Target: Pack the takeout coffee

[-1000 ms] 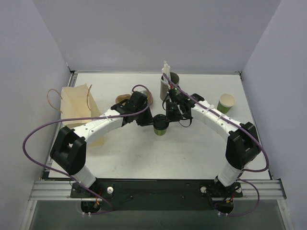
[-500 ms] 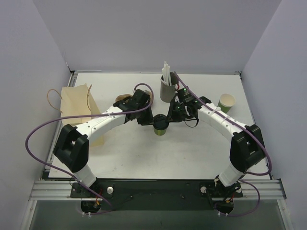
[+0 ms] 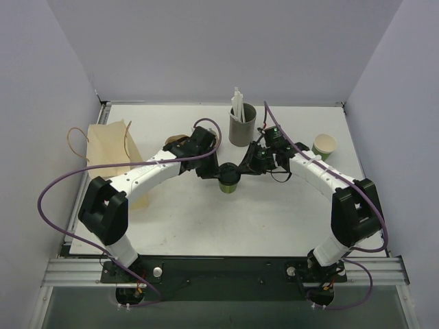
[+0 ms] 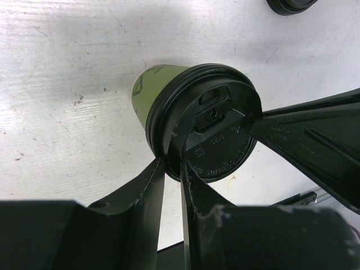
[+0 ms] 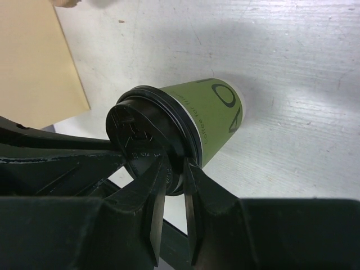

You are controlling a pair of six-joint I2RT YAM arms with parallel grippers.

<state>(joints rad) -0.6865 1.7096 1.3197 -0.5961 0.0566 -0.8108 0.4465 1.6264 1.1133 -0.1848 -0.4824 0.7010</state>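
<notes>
Small green paper cup [image 3: 229, 187] with round black plastic lid [image 4: 216, 132], upright at the centre of the white table [image 3: 171, 212].
Left gripper [image 4: 172, 164] and right gripper [image 5: 175, 163] each pinch the lid's rim from opposite sides, equally near.

Left arm [image 3: 145, 173], right arm [image 3: 319, 171] tip-to-tip, jaws seemingly clamped

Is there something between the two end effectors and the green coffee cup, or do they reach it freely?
Nothing visible stands between them. The left end effector and the right end effector each pinch the rim of the black lid on the green cup, from opposite sides.
</notes>
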